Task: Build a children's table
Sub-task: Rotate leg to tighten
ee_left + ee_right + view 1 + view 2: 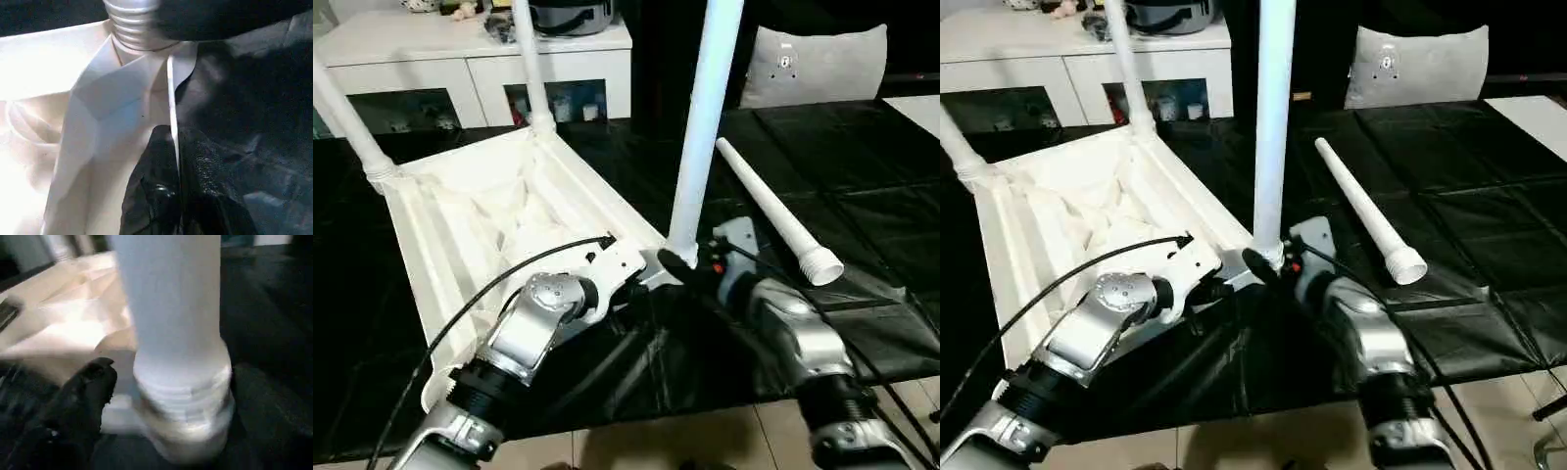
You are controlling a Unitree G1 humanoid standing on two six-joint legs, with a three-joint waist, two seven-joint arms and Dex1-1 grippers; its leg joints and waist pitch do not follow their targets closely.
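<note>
The white tabletop (480,211) lies upside down on black cloth, ribbed underside up. Two white legs (347,122) (530,69) stand in its far corner sockets. A third leg (705,117) stands upright at the near right corner, its threaded end (183,401) at the socket. My right gripper (685,266) is open around that leg's base, and one black finger (88,391) sits just beside it without touching. My left gripper (173,134) is shut on the tabletop's thin rim next to that corner. A fourth leg (773,215) lies loose on the cloth to the right.
A white cabinet (470,59) with glass doors stands behind the tabletop, with a pot (570,15) on top. A grey cushion (813,64) leans at the back right. The black cloth (862,176) spreads out to the right, and tiled floor (705,441) shows at the near edge.
</note>
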